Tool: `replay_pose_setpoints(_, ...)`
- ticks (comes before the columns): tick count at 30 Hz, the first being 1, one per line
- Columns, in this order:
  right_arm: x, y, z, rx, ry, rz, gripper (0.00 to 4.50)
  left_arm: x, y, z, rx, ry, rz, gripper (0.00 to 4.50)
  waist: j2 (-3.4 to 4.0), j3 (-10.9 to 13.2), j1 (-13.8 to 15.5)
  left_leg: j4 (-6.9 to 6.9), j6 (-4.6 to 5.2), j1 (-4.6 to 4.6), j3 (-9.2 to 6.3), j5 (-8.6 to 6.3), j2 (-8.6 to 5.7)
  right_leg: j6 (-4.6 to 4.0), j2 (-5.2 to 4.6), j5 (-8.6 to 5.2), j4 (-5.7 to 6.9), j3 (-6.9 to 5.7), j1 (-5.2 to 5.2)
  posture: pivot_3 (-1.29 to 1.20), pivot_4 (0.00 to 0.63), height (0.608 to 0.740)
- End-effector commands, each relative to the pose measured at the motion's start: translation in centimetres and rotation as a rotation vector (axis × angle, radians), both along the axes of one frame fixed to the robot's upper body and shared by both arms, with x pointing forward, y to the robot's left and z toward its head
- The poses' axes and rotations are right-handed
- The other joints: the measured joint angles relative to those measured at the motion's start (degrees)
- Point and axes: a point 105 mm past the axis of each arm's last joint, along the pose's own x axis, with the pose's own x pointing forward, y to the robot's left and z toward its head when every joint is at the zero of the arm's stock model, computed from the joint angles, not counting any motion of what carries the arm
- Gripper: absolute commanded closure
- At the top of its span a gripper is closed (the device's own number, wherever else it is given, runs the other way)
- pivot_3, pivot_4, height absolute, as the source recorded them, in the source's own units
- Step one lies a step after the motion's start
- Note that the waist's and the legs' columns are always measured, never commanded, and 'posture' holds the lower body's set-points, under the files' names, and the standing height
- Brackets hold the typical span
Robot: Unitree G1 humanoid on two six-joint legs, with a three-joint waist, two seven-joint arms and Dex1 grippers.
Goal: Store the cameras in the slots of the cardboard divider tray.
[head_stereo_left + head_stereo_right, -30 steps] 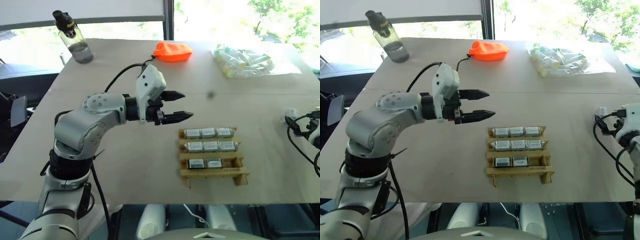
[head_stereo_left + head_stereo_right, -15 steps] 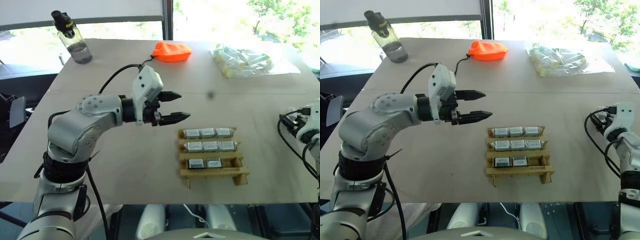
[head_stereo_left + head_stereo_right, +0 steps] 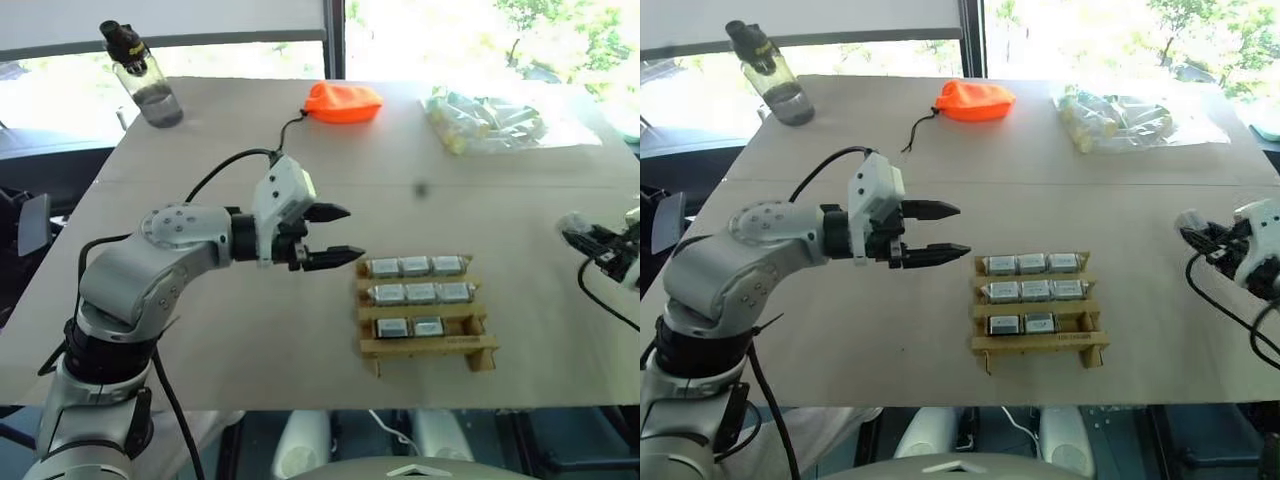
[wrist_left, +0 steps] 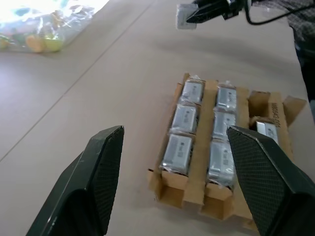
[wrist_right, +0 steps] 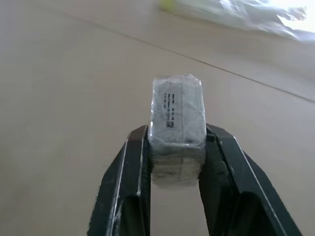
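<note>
The cardboard divider tray (image 3: 478,347) lies on the table ahead of me, and several silvery cameras (image 3: 420,292) sit in its slots. Its near right slot (image 3: 461,325) is empty. My left gripper (image 3: 350,235) hovers open and empty just left of the tray, pointing toward it. Its black fingers (image 4: 101,172) frame the tray (image 4: 199,194) in the left wrist view. My right gripper (image 3: 1205,237) is above the table well to the right of the tray. It is shut on one wrapped camera (image 5: 177,115), which stands upright between the jaws.
At the back of the table stand a water bottle (image 3: 140,75), an orange pouch (image 3: 343,102) and a clear bag of pale tubes (image 3: 485,120). A dark spot (image 3: 421,188) marks the tabletop. The table's front edge (image 3: 300,405) runs just below the tray.
My right gripper has closed on a camera, lifted it and swung toward the tray. My left arm has drawn slightly back and down, still open.
</note>
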Motion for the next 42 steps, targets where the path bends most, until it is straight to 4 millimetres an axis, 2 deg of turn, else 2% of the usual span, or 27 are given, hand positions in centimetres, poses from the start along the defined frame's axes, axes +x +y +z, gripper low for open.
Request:
replay_pose_setpoints(1, -4.2, 4.0, 2.4, -0.023, -0.023, 0.427, 3.73, -1.3, 0.2, 0.9, -0.003, -0.061, -0.082, 1.05, 0.00, 0.0, 0.0, 0.00, 0.00, 0.04, 0.00, 0.00, 0.01, 0.00, 0.00, 0.00, 0.03, 0.01, 0.01, 0.00, 0.150, 0.740)
replay_pose_setpoints(3, -6.2, 5.4, 2.2, -0.047, 0.030, 0.597, 3.73, -2.3, 0.3, 0.9, -0.007, -0.059, -0.144, 1.05, 0.00, 0.0, 0.0, 0.01, 0.00, 0.07, 0.00, 0.00, 0.01, -0.01, 0.00, 0.00, 0.06, 0.00, 0.04, 0.00, 0.150, 0.740)
replay_pose_setpoints(6, -7.5, 7.3, 2.2, -0.071, 0.040, 0.750, 3.73, -4.0, 0.7, 0.7, 0.012, -0.051, -0.240, 1.05, -0.03, 0.0, -0.1, 0.06, 0.01, 0.07, 0.04, 0.00, 0.02, -0.01, -0.01, 0.00, 0.06, 0.01, 0.04, 0.00, 0.150, 0.740)
replay_pose_setpoints(10, -7.8, 9.4, 1.8, -0.127, 0.034, 0.865, 3.73, -5.9, 1.0, 0.7, 0.031, -0.032, -0.339, 1.05, -0.04, 0.0, 0.0, 0.06, 0.00, 0.10, 0.04, 0.00, 0.03, -0.02, -0.01, -0.01, 0.07, 0.02, 0.04, 0.00, 0.150, 0.740)
replay_pose_setpoints(15, -7.4, 11.3, 1.2, -0.166, 0.033, 0.947, 3.73, -6.3, 1.2, 0.4, 0.049, -0.039, -0.352, 1.05, -0.05, 0.0, 0.2, 0.07, 0.00, 0.05, 0.02, 0.00, 0.00, -0.02, -0.03, -0.01, 0.05, -0.01, 0.03, 0.00, 0.150, 0.740)
replay_pose_setpoints(27, -7.3, 13.6, -0.8, -0.239, 0.055, 1.083, 3.73, -7.5, 1.3, 0.2, 0.066, -0.030, -0.362, 1.05, -0.06, 0.0, 0.1, 0.06, 0.00, 0.04, 0.00, 0.00, 0.00, -0.02, -0.03, -0.01, 0.03, -0.07, 0.02, 0.00, 0.150, 0.740)
replay_pose_setpoints(37, -6.4, 12.7, -2.8, -0.317, 0.091, 1.059, 3.73, -7.2, 1.6, -0.5, 0.089, -0.043, -0.321, 1.05, -0.06, 0.0, 0.2, 0.06, 0.00, 0.02, 0.02, 0.00, 0.00, -0.03, -0.03, -0.01, 0.01, -0.10, 0.02, 0.00, 0.150, 0.740)
replay_pose_setpoints(42, -6.0, 12.6, -3.2, -0.321, 0.092, 1.060, 3.73, -7.2, 1.5, -0.4, 0.083, -0.047, -0.319, 1.05, -0.06, 0.0, 0.3, 0.08, 0.00, 0.03, 0.04, 0.00, -0.02, -0.03, -0.04, -0.01, 0.01, -0.11, 0.02, 0.00, 0.150, 0.740)
